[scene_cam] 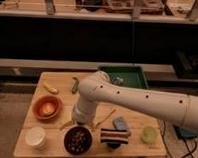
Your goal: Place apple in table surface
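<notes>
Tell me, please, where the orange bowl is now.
In camera view, the orange bowl sits left on the table, behind the white cup; the hand hangs right of it.

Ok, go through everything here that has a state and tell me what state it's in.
end effector: lowered over the table surface, between orange bowl and dark bowl.
apple: lying in the orange bowl, not on the wood.
dark bowl: upright, filled.
white cup: upright.
green tray: flat at the table's far edge, contents unclear.
</notes>
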{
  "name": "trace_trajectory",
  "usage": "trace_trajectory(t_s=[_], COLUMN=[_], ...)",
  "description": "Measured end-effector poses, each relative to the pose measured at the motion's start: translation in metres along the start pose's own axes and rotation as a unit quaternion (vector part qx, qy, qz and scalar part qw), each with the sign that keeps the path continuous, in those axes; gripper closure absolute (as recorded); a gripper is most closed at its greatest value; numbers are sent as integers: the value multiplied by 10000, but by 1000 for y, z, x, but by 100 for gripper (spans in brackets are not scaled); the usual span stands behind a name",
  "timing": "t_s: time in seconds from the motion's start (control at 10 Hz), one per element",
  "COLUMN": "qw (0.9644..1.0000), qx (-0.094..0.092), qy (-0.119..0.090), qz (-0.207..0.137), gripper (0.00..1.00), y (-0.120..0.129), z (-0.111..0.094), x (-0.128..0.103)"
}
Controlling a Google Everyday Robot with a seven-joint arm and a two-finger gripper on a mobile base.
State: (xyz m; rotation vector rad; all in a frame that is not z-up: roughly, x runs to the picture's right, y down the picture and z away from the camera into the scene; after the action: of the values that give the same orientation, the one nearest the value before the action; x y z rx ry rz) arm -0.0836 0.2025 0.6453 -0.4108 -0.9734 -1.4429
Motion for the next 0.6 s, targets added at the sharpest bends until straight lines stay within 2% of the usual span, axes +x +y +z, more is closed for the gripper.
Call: trace_trajectory(t_s=[0.1,0.3,0.4,0.6], qw=[10000,9997,9987,9953], qx=[3,-150,-297,-466], qy=[3,206,412,835], qz=[1,15,-8,-132], gripper=[20,20,20,20], y=[0,-2,-7,-16], z=[0,-6,-12,-29], x=[0,7,20,56])
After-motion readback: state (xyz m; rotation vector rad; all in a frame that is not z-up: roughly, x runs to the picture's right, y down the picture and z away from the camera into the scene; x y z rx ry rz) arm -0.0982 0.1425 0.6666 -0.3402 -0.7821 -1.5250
